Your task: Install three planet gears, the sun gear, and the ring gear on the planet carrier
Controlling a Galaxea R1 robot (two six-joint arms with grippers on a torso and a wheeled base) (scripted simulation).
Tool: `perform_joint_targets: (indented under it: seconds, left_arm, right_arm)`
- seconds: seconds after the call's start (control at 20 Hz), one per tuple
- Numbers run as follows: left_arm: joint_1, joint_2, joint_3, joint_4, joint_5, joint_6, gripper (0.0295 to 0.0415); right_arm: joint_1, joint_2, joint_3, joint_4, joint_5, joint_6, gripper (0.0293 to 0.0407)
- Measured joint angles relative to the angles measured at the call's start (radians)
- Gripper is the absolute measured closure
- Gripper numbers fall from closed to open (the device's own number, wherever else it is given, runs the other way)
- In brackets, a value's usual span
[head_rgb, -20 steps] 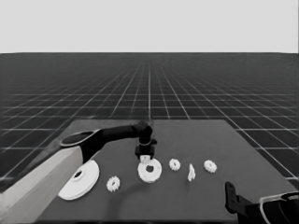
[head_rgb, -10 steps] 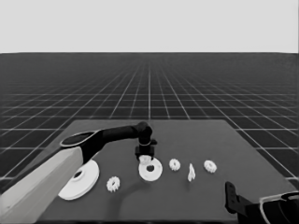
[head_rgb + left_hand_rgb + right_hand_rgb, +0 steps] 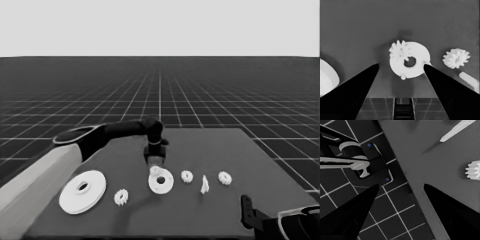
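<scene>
Change: since a second ago the left tool point(image 3: 156, 161) has risen a little off the smaller round part, and a gear now shows on that part's far rim; the other parts lie as before.
Right tool: parked at the near right corner of the tabletop point(image 3: 220, 210), its wrist view showing its fingers spread and empty point(image 3: 401, 195).
Near row: the larger round part point(image 3: 82, 191) lies at the left end, flat, well apart from the assembly; a loose planet gear point(image 3: 121, 197) lies just beside it.
Smaller round part: at mid-tabletop point(image 3: 161, 182), flat, holding one seated gear point(image 3: 400, 50) on a peg by its centre hole; two bare pegs show on its rim in the left wrist view.
Right of it: another gear point(image 3: 187, 176), then the thin white piece point(image 3: 204, 184) standing upright, then a last gear point(image 3: 225, 177), all apart from one another.
Left tool: hovers just beyond and above the smaller round part, fingers spread, gripping nothing.
Step in hand: judged as clearing away after seating the first gear.
Doing it well: lift straight up so a finger does not drag the seated gear, then approach the next loose gear from above, centred over its hole.
</scene>
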Motion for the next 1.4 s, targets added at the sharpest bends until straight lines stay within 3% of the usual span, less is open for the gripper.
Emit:
perform_joint_targets:
  seconds: [0.2,0.25,0.3,0.4,0.7,0.75,0.85,1.2,1.3,1.4]
  left_arm:
    - [-0.005,0.000,0.001,-0.005,0.002,0.000,0.0326]
    - [0.010,-0.241,0.446,0.024,0.026,-0.213,0.0326]
    - [0.025,-0.396,0.648,0.037,0.036,-0.262,0.0326]
    - [0.039,-0.528,0.788,0.050,0.038,-0.265,0.0326]
    - [0.045,-0.592,0.847,0.057,0.036,-0.253,0.0326]
    - [0.139,-0.583,0.811,0.157,0.018,-0.229,0.0326]
    - [0.237,-0.567,0.752,0.244,-0.012,-0.194,0.0326]
    - [0.278,-0.555,0.712,0.283,-0.033,-0.173,0.0326]
    - [0.279,-0.555,0.711,0.283,-0.033,-0.173,0.0397]
    - [0.278,-0.555,0.711,0.284,-0.033,-0.173,0.0398]
  right_arm:
    - [0.000,0.000,0.000,0.000,0.000,0.000,0.0315]
    - [0.000,0.000,0.000,0.000,0.000,0.000,0.0315]
    - [0.000,0.000,0.000,0.000,0.000,0.000,0.0315]
    - [0.000,0.000,0.000,0.000,0.000,0.000,0.0315]
    - [0.000,0.000,0.000,0.000,0.000,0.000,0.0315]
    - [0.000,0.000,0.000,0.000,0.000,0.000,0.0315]
    - [0.000,0.000,0.000,0.000,0.000,0.000,0.0315]
    - [0.000,0.000,0.000,0.000,0.000,0.000,0.0315]
    - [0.000,0.000,0.000,0.000,0.000,0.000,0.0315]
    - [0.000,0.000,0.000,0.000,0.000,0.000,0.0315]
